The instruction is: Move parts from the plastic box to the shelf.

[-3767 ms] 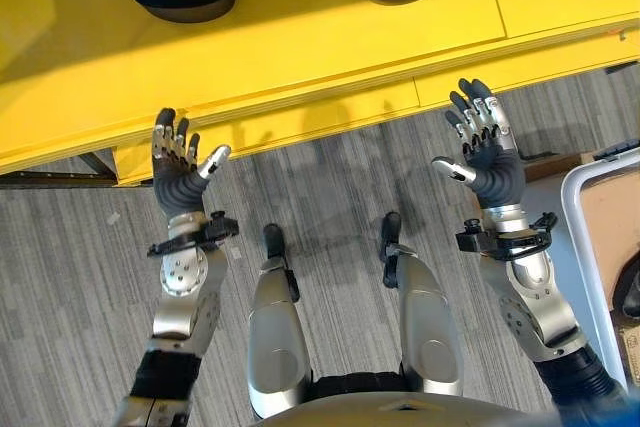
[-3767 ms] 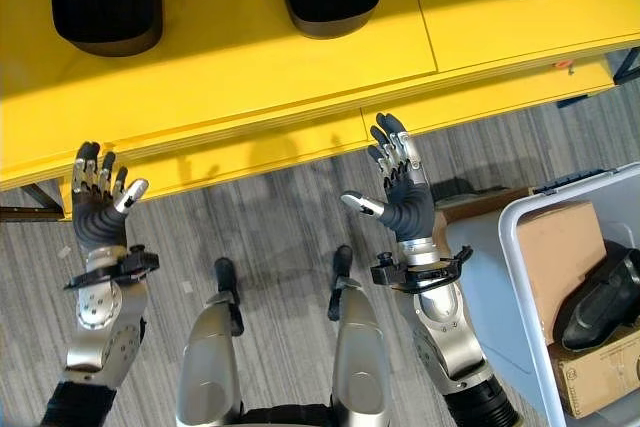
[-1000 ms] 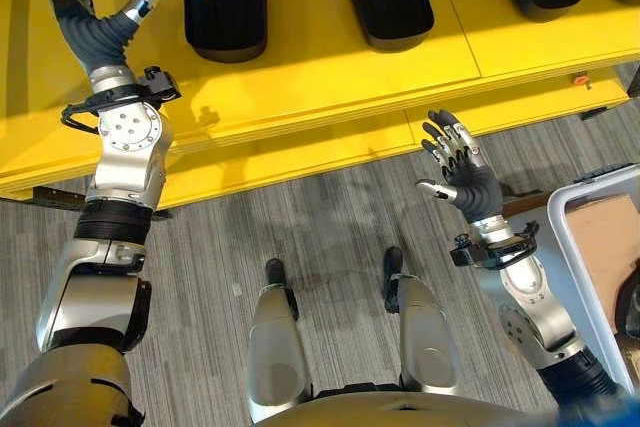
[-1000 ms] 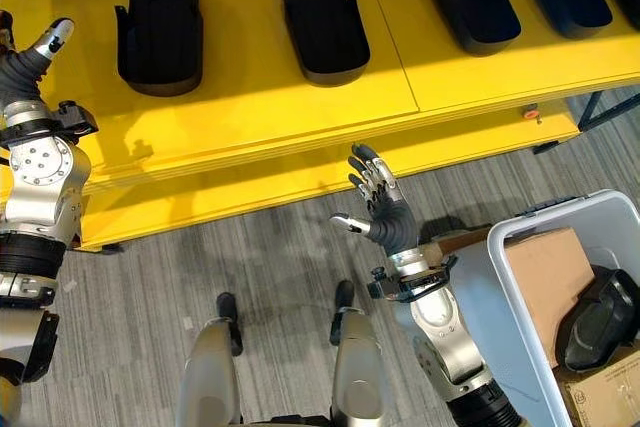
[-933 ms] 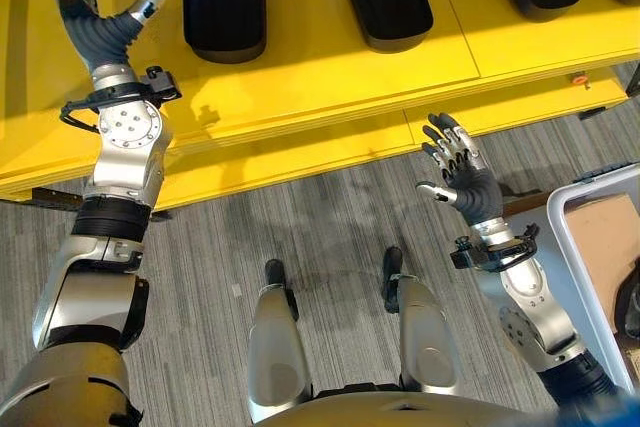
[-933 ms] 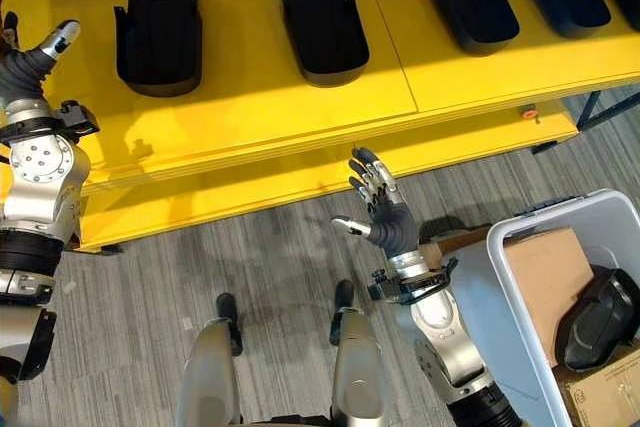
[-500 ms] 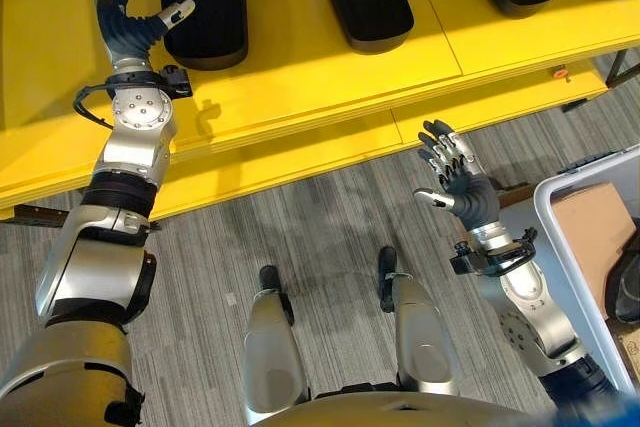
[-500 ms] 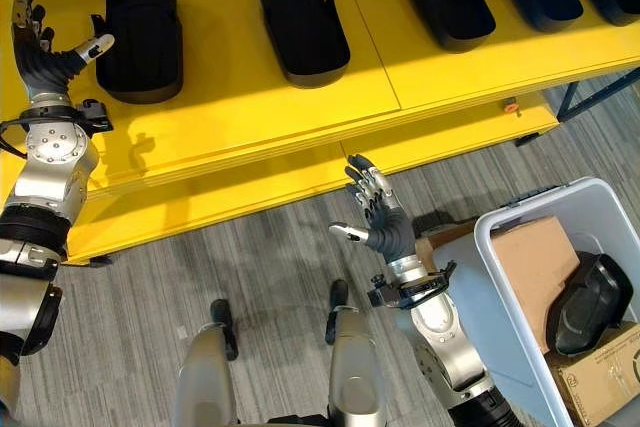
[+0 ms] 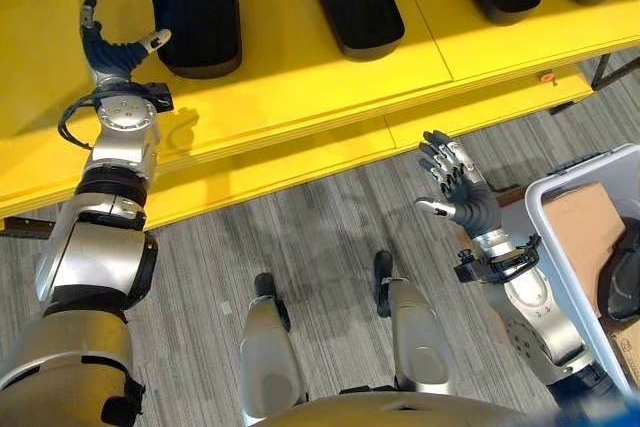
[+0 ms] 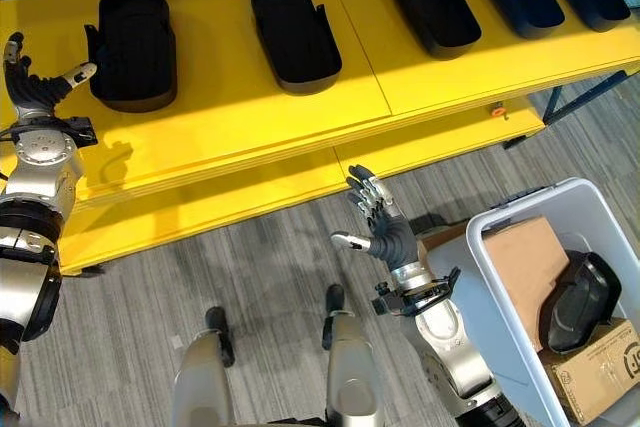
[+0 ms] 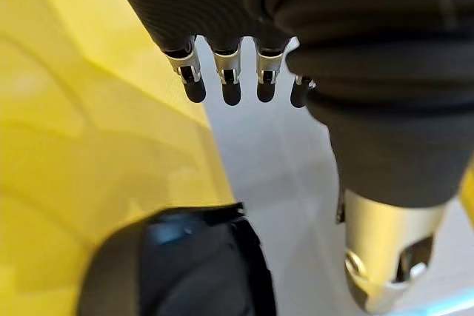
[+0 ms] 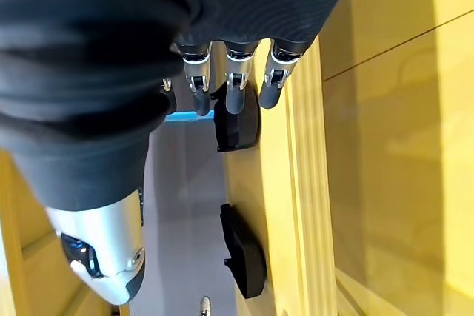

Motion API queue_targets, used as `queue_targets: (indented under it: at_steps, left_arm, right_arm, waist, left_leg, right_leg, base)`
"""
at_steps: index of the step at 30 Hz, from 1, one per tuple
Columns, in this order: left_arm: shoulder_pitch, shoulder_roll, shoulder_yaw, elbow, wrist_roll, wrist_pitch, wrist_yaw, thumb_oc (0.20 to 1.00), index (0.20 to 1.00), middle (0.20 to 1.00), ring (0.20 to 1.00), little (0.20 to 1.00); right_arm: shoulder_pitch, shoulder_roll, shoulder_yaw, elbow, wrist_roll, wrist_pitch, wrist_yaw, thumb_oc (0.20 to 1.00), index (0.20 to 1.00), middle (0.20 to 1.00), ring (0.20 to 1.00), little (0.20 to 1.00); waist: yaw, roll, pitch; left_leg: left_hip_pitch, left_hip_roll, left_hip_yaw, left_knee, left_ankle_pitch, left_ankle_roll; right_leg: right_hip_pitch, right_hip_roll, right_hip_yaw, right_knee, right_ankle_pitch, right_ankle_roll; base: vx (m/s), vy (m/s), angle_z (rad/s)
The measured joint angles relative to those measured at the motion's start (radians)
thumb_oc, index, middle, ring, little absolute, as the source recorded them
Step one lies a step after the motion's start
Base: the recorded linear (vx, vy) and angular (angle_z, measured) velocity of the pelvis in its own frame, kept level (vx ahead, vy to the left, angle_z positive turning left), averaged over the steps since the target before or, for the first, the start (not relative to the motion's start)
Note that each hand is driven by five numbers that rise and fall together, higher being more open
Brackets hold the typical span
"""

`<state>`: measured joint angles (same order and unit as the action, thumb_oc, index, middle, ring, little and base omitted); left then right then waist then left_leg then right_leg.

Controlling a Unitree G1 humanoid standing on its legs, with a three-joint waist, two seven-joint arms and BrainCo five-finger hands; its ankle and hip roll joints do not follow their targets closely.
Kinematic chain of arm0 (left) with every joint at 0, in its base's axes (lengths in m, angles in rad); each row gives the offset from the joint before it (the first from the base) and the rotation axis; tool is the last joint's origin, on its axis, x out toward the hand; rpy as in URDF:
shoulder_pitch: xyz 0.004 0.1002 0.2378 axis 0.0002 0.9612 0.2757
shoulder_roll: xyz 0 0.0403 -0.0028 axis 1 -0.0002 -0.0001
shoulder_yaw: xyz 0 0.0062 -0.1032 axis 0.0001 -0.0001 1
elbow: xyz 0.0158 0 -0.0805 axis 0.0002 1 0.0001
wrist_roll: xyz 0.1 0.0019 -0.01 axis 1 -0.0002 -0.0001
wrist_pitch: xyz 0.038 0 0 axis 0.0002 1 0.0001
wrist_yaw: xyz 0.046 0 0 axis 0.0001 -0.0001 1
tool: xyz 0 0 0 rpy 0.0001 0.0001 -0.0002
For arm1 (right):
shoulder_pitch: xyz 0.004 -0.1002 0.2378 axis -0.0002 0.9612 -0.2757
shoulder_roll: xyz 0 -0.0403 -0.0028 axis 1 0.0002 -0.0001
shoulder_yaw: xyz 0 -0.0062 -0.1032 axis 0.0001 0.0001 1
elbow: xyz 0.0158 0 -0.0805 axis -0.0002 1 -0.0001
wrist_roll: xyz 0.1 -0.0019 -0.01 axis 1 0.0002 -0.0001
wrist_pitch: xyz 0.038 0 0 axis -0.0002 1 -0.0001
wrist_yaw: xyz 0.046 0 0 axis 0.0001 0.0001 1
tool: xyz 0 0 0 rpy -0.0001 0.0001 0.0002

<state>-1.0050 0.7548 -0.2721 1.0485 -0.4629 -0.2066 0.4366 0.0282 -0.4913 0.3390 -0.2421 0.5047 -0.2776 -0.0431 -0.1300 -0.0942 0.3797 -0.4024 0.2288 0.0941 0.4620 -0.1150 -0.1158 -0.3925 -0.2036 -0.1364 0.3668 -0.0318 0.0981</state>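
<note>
Several black moulded parts lie in a row on the yellow shelf (image 10: 250, 117). The leftmost part (image 10: 130, 27) lies just right of my left hand (image 10: 35, 87), which is raised over the shelf's left end, open and holding nothing. Its fingers (image 11: 231, 86) are straight in the left wrist view, with that part (image 11: 178, 264) below them. My right hand (image 10: 390, 237) is open and empty over the floor, left of the white plastic box (image 10: 487, 269). Straight fingers (image 12: 235, 86) show in the right wrist view. In the box lies a black part (image 10: 575, 297).
A brown cardboard piece (image 10: 525, 262) leans inside the box and a printed carton (image 10: 600, 362) lies at its near end. Grey striped floor (image 10: 250, 267) spreads between the shelf and the box. More parts (image 10: 290, 27) (image 10: 430, 2) fill the shelf's middle and right.
The camera has tilted up, showing more of the shelf. My left hand has moved up and over the shelf beside the leftmost part. The right hand has kept its open pose.
</note>
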Motion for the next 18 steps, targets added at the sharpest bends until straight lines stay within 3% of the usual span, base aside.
queue_targets:
  at_steps: [18]
  left_arm:
    - [-0.013,-0.040,-0.009,0.036,0.005,0.029,-0.025,1.000,1.000,1.000,1.000,1.000]
  right_arm:
    - [0.019,-0.002,0.004,-0.001,0.022,0.010,0.016,1.000,1.000,1.000,1.000,1.000]
  waist:
    - [-0.019,-0.004,0.002]
  left_leg:
    - [-0.022,-0.002,0.003,0.029,-0.022,0.008]
  right_leg:
    - [-0.007,-0.005,0.003,-0.013,0.004,0.006]
  base:
    - [0.00,0.001,-0.01]
